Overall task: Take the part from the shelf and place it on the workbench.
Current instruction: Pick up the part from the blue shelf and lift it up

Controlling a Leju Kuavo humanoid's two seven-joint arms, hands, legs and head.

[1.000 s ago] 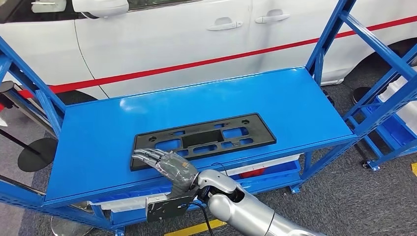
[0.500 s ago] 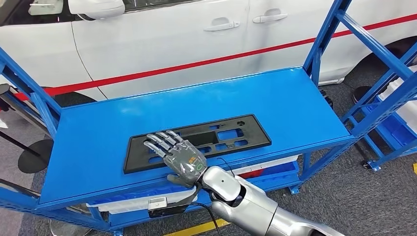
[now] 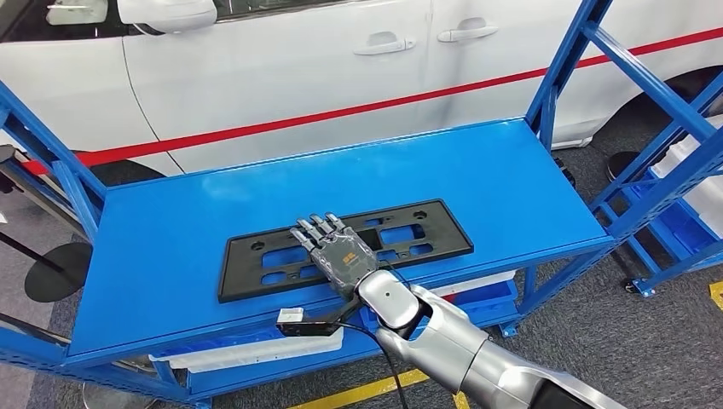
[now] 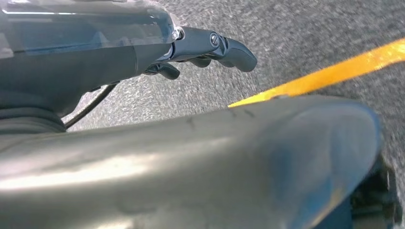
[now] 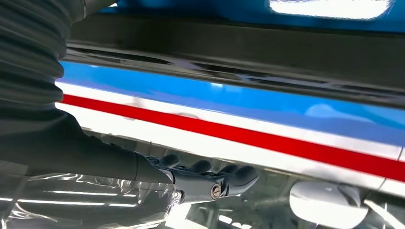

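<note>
while the right hand [image 3: 341, 258] hovers unclenched, grasping nothing, over the black plate frame [image 3: 256, 264], a shallow grip could slide it off the blue shelf [image 3: 511, 179].

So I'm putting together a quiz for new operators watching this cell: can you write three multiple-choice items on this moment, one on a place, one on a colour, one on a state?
1. Where does the black part lie?
A. on the blue workbench top
B. on the floor
C. on the car's roof

2. What colour is the stripe along the white car?
A. green
B. red
C. yellow

3. How is the right hand?
A. gripping the part and lifting it
B. closed in a fist
C. flat over the part, fingers stretched out

Answers: 1 A, the part lies flat on the workbench near its front edge. 2 B, a red line runs along the doors. 3 C, nothing is grasped.
</note>
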